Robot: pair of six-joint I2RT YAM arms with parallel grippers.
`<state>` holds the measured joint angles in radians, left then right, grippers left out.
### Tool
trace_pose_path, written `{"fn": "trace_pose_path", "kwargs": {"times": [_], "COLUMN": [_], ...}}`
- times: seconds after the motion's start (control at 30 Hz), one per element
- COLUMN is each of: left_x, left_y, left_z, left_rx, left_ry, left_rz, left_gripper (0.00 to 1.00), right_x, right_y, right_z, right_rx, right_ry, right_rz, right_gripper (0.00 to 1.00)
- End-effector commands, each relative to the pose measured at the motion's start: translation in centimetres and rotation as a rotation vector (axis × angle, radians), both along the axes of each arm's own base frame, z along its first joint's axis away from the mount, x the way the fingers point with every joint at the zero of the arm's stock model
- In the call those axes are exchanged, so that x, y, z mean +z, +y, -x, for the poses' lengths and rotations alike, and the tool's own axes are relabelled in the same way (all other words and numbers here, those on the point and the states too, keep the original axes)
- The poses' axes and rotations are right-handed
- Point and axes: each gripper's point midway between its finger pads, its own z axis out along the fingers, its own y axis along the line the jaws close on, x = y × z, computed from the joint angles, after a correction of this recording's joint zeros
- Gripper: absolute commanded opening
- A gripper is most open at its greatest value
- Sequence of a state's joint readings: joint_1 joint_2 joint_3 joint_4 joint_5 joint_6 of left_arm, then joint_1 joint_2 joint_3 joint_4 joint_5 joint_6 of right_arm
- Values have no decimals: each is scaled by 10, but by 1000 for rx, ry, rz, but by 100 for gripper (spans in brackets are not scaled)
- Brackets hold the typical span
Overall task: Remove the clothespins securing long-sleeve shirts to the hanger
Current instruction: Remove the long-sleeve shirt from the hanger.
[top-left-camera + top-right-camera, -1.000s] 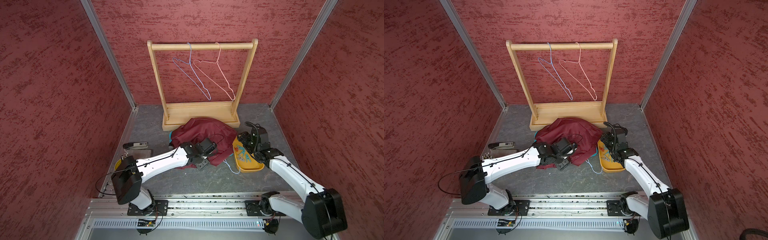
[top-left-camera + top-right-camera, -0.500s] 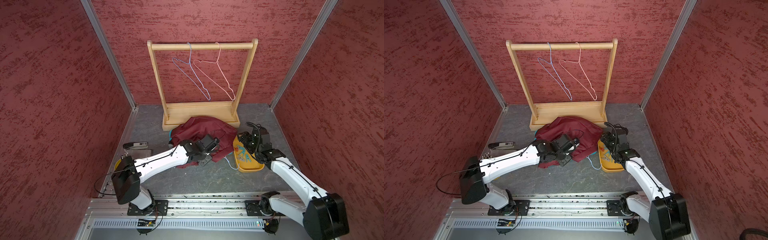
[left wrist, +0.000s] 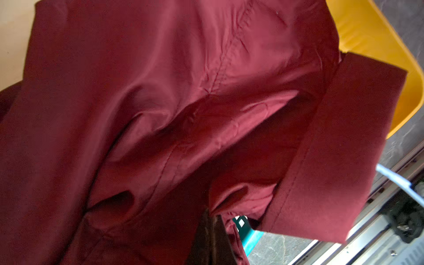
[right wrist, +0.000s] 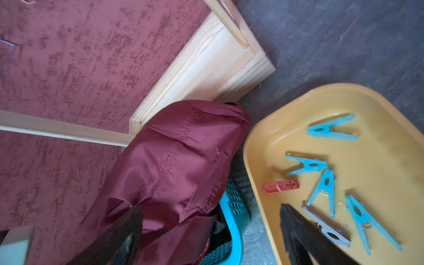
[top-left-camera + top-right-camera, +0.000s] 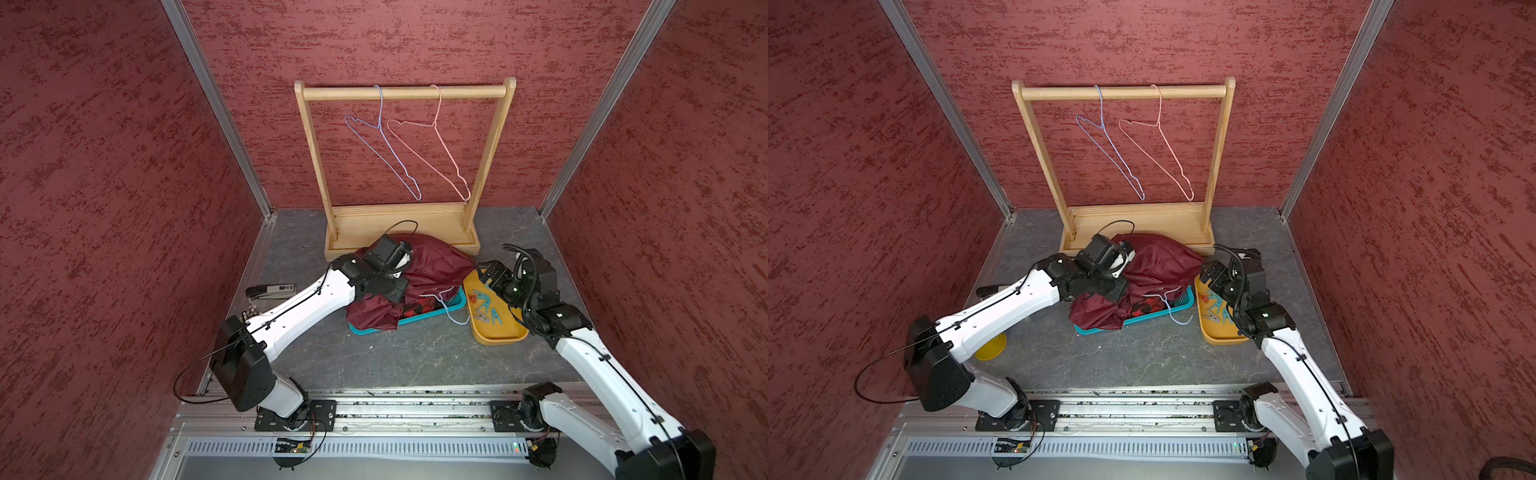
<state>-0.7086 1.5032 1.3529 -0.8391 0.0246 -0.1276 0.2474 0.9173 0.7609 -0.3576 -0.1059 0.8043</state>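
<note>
The shiny maroon shirt (image 5: 432,266) is heaped over a teal basket (image 5: 432,318). My left gripper (image 3: 212,229) is shut on a fold of it, lifting the cloth near the heap's middle. Red-and-black plaid cloth (image 5: 417,309) shows inside the basket, with a pale wire hanger (image 5: 446,305) across it. Several teal clothespins (image 4: 330,132), a red one (image 4: 281,186) and a grey one (image 4: 325,227) lie in the yellow tray (image 5: 498,336). My right gripper (image 4: 211,231) is open and holds nothing, well above the tray's left edge. No black shirt can be made out.
A wooden rack (image 5: 405,92) stands at the back with a bare blue hanger (image 5: 382,145) and a bare pink hanger (image 5: 432,141). A black stapler-like tool (image 5: 270,290) lies at the left. In a top view a yellow disc (image 5: 990,347) shows under my left arm.
My left gripper has shut on the maroon shirt and pulled it up and back, baring the basket's front. My right gripper has opened wider over the tray's edge.
</note>
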Motion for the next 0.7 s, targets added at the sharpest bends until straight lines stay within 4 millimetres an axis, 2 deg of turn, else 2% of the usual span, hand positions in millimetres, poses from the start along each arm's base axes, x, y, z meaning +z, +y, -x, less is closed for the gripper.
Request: {"fn": "trace_pose_path", "kwargs": {"times": [0.0,0.27,0.37,0.47,0.67], "left_x": [22,23,21,20,14], "left_y": [2,24,25,24,25], "left_z": [-9,-50,-56,-59,-61], "left_rx": [81,257,268,273,291], "left_ry": [68,215,244,255,279], "left_rz": [166,405,431,444,449], "left_gripper": [0,0,0,0,0], "right_x": [-6,-21,-21,-11,36], "right_y": [8,15,26,52,115], "right_z": [14,27,25,23,24], "right_rx": [87,116,160,218,319], "right_ry": [23,20,-7,-65,-255], "right_rz": [49,99,98,108,78], "right_gripper": [90,74,65,58,56]}}
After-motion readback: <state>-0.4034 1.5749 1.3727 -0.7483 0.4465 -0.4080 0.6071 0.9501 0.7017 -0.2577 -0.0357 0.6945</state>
